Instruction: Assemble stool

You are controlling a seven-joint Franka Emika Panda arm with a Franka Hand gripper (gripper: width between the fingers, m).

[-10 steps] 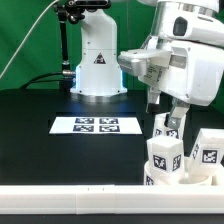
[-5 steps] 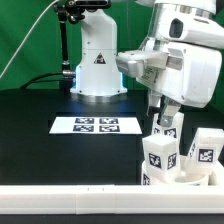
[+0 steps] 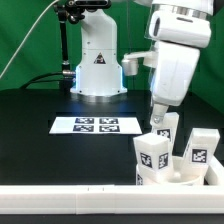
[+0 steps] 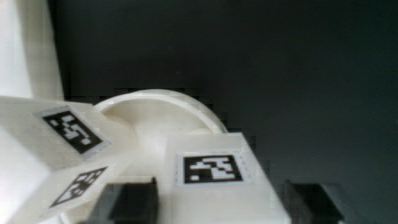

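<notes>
- The gripper [image 3: 160,118] hangs low at the exterior view's right, clenched on a leg [image 3: 166,128], which stands roughly upright below it.
- In the wrist view that leg [image 4: 208,156] sits between the two dark fingers [image 4: 125,203], its tagged face toward the camera.
- Its lower end meets the curved white seat [image 4: 157,108]; whether it sits in a socket I cannot tell.
- The seat [image 3: 178,179] lies on the black surface [image 3: 50,155] at the exterior view's lower right, mostly hidden by the legs.
- A second leg [image 3: 152,158] stands at the seat's near side; a third leg [image 3: 201,147] stands to the exterior view's right of it.
- The marker board [image 3: 96,125] lies flat on the surface, well apart from the stool, toward the exterior view's left.
- A long white bar [image 3: 70,195] runs along the near edge.
</notes>
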